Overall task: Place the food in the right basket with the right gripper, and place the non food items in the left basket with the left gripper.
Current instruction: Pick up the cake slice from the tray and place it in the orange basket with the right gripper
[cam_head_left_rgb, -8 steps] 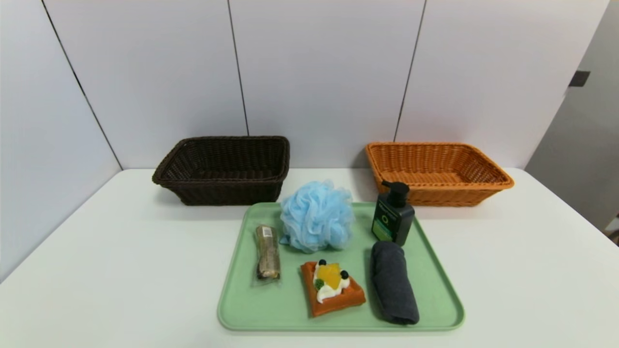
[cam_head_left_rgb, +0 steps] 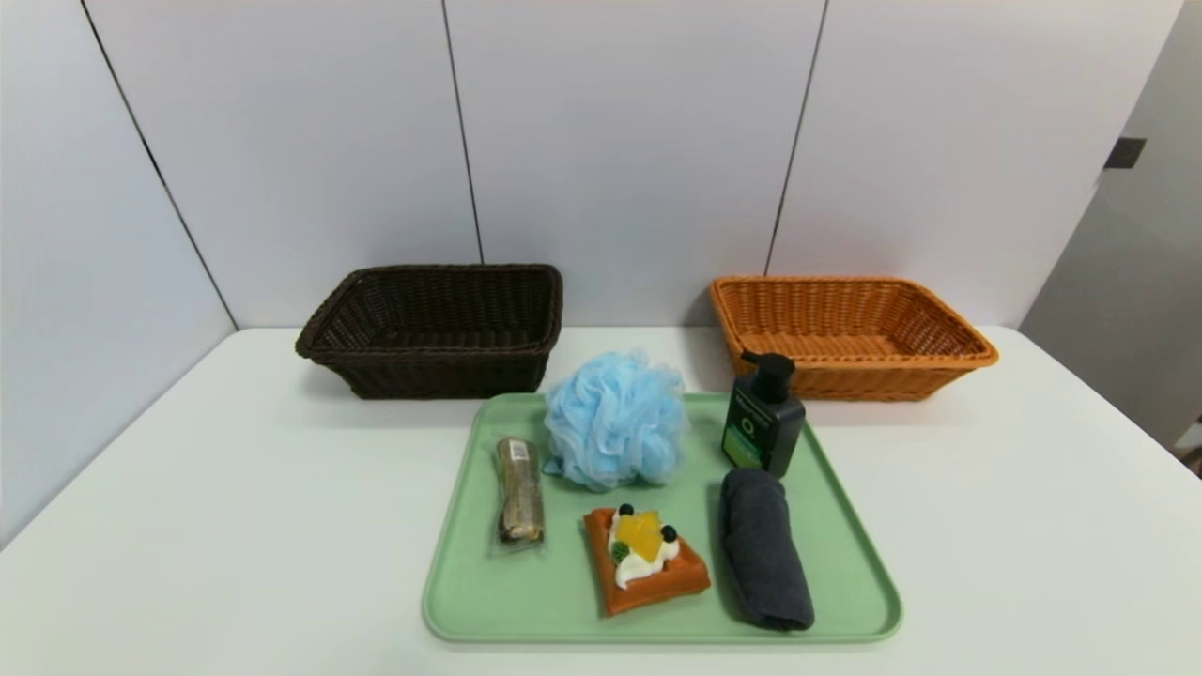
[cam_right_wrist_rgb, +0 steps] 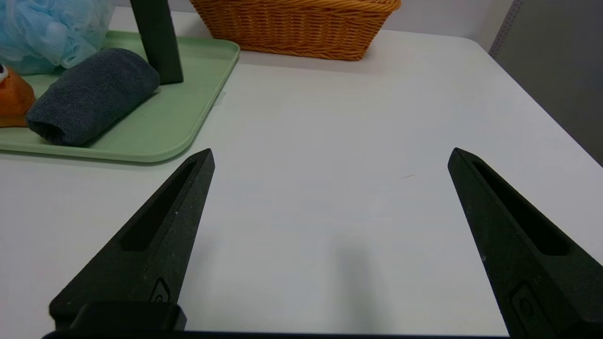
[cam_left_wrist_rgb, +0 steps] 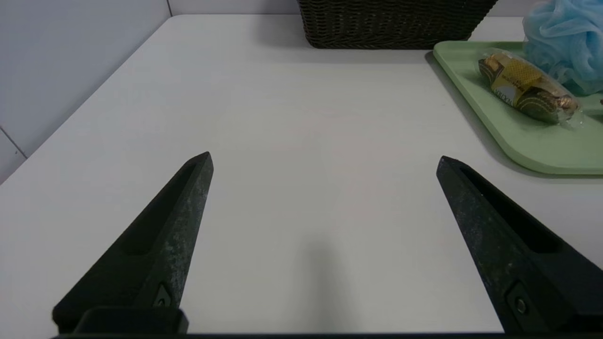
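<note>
On the table, the left claw hovers with jaws wide apart, empty. On the tray, from nine o'clock: the wrapped bar, light and crinkly, best pinched mid-length; the puff at twelve, soft; the waffle at six, probably stiff, gripped by its edges; the bottle, likely slick, and the towel at three. The right claw is also spread, empty.
</note>
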Tool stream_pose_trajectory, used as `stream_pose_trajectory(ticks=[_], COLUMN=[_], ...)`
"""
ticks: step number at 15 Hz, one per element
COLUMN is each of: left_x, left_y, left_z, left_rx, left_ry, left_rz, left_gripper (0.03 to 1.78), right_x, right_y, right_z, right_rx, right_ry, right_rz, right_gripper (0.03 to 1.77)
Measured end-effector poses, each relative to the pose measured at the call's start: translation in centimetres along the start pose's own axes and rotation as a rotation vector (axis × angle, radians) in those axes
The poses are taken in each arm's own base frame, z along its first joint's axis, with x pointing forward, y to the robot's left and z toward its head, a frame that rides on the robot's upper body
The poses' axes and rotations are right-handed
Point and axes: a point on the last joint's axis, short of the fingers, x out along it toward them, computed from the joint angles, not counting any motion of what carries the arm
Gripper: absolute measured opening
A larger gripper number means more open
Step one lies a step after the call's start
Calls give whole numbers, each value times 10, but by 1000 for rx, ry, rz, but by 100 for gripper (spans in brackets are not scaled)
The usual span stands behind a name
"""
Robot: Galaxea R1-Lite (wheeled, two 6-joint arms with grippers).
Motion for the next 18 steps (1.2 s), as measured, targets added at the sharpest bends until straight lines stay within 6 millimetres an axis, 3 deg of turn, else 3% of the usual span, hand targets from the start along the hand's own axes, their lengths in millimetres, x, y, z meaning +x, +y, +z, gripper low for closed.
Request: stream_pose_trajectory(ticks=[4,7,9,14,18], left_x=[-16,-35,-36,-9,27], left_y=[-1,-2,-3,-7,-9], left_z=[28,70,100,175,200], left_rx=[47,45,41,4,-61], left_ry=[56,123,178,209,295], left_rz=[-13,-50,-71,-135,-169], left_gripper=[169,169,169,169,169], right_x=[-12,-23,-18,27,83], right_y=[-2,-4,-6,-14,-18], right_z=[34,73,103,190,235], right_rx=[1,13,26,92,195], right_ry=[-34,36,84,200,314], right_rz=[8,22,66,125,146], right_gripper=[171,171,171,171,171])
